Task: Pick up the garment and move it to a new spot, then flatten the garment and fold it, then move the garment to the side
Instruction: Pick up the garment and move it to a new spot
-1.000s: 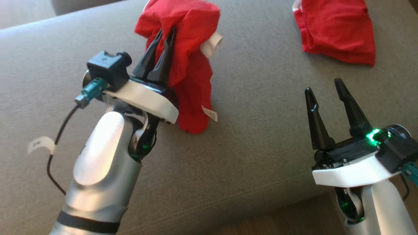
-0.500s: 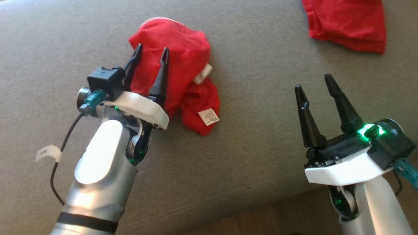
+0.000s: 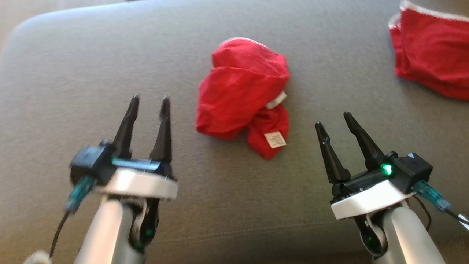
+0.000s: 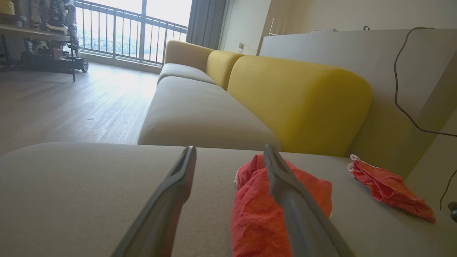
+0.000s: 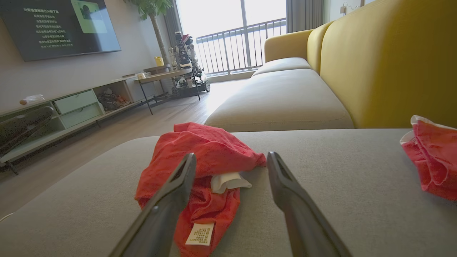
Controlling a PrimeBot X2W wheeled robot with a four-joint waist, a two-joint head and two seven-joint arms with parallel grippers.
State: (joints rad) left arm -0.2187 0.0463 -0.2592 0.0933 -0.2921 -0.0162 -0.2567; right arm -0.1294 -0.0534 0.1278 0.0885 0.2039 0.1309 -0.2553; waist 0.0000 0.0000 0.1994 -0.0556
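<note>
Head view: the garment (image 3: 240, 101) lies in a crumpled red heap on the grey sofa seat (image 3: 91, 73), its white label (image 3: 274, 139) turned up at the near edge. No tool touches it. The left tool (image 3: 150, 98) hangs near its left side with its fingers spread and nothing between them. The right tool (image 3: 332, 119) stands off to the right, also spread and empty. A second red garment (image 3: 428, 66) sits well apart at the upper right corner.

Left wrist view: the left tool (image 4: 229, 148) looks low across the seat, fingers apart. The garment (image 4: 253, 214) lies ahead and partly behind the right-hand finger, not between the two. The second red garment (image 4: 389, 187) rests farther along, below the yellow backrest (image 4: 300, 103).

Right wrist view: the right tool (image 5: 231, 155) points almost straight at the heap, fingers apart and clear of the cloth. The garment (image 5: 207, 146) shows bunched folds, a white band and the label (image 5: 200, 233) at the front. The second red garment (image 5: 432, 160) is at the right edge.

As a judgement, the garment seems to be set down at its working spot, so the first step looks done. All the rest is left — it is neither flattened nor folded, and it has not yet gone to the side. Spreading the heap would call for both tools to find edges or corners.
</note>
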